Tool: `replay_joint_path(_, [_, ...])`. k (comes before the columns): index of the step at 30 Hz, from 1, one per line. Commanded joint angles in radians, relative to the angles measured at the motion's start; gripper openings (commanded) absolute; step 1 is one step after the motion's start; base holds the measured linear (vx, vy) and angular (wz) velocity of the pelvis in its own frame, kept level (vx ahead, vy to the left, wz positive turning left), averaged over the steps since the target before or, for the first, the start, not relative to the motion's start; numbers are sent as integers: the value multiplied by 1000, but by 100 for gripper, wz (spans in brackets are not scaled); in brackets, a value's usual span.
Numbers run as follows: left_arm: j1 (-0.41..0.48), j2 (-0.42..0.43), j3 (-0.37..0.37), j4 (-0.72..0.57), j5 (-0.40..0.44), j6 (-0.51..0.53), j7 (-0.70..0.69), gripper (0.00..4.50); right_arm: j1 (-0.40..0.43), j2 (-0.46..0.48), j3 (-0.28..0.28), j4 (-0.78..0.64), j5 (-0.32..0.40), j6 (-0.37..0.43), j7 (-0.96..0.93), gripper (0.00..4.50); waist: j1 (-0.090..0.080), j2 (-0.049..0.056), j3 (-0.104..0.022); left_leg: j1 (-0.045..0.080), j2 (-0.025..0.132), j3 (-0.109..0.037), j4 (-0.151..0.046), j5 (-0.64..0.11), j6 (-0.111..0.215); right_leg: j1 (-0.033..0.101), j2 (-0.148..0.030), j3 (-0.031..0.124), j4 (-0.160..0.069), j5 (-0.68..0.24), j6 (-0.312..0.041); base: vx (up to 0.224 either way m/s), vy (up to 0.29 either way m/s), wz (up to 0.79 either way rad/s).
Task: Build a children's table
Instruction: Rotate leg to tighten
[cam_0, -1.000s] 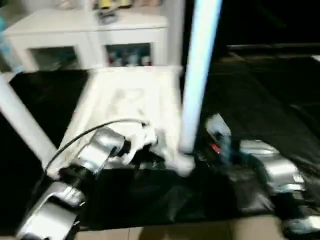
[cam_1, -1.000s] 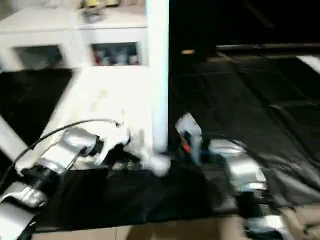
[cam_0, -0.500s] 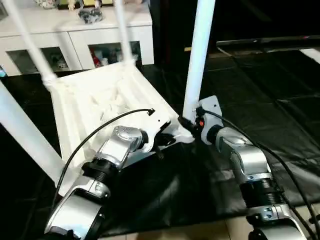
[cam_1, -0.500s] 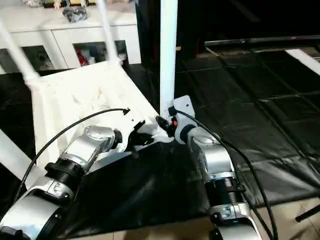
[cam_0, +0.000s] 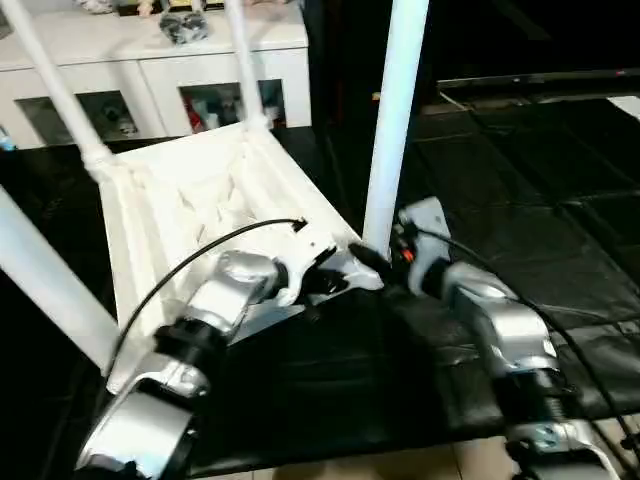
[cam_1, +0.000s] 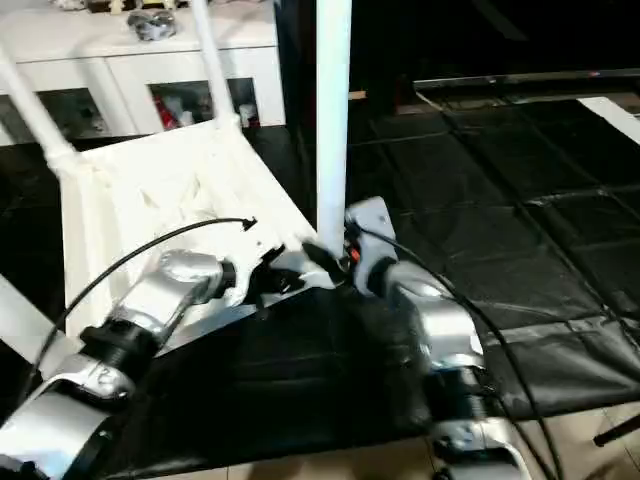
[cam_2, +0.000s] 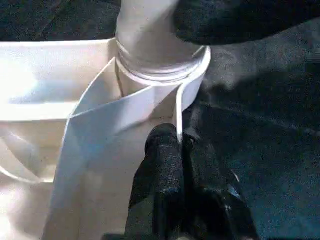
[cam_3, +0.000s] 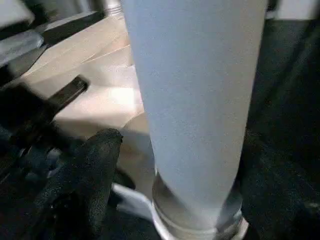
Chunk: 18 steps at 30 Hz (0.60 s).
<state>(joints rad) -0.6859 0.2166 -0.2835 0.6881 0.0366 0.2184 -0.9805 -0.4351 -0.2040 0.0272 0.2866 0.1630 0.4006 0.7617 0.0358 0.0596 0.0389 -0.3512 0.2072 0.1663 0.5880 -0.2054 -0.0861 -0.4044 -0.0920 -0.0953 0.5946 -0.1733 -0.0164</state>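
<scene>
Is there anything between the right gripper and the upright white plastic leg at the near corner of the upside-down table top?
Nothing visible. The right gripper sits right at the base of the upright white tube leg, one black finger beside it, where it enters the corner socket of the white table top.

No text, label, brand, number or sign can be read anywhere.

Two cameras sit side by side on the robot's head. They look forward and down over both silver arms at the upside-down table (cam_0: 215, 200) on the black floor mat (cam_0: 520, 200), with a white cabinet (cam_0: 150, 60) far behind. The left wrist camera is very close to the near right corner socket (cam_2: 160, 70). The right wrist camera looks from very near at the leg (cam_3: 195, 100) standing in that same socket.
</scene>
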Motion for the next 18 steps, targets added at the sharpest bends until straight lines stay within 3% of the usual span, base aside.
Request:
replay_joint_path(1, [0, 18, -27, -37, -6, -46, -81, 0, 8, -31, 40, -23, 20, -29, 96, 395, 7, -12, -65, -7, 12, 2, -57, -93, 94, 72, -47, 45, -61, -107, -238, 0, 0, 0])
replay_joint_path(6, [25, 59, -65, -70, -20, -110, -216, 0, 16, -117, 42, -45, 66, -26, 267, 405, 25, -8, -65, -5, 18, 5, -56, -105, 103, 70, -48, 45, -56, -106, -249, 0, 0, 0])
replay_joint_path(12, [52, 108, -132, -106, -18, -182, -380, 0, 9, -228, 106, -23, 90, -102, 512, 405, 54, -11, -66, 1, 22, 8, -55, -118, 98, 63, -50, 47, -54, -118, -252, 0, 0, 0])
replay_joint_path(18, [56, 118, -152, -112, -6, -213, -417, 0, -17, -253, 133, 9, 108, -108, 622, 405, 61, -18, -65, -4, 21, 7, -55, -111, 95, 65, -51, 47, -54, -137, -242, 0, 0, 0])
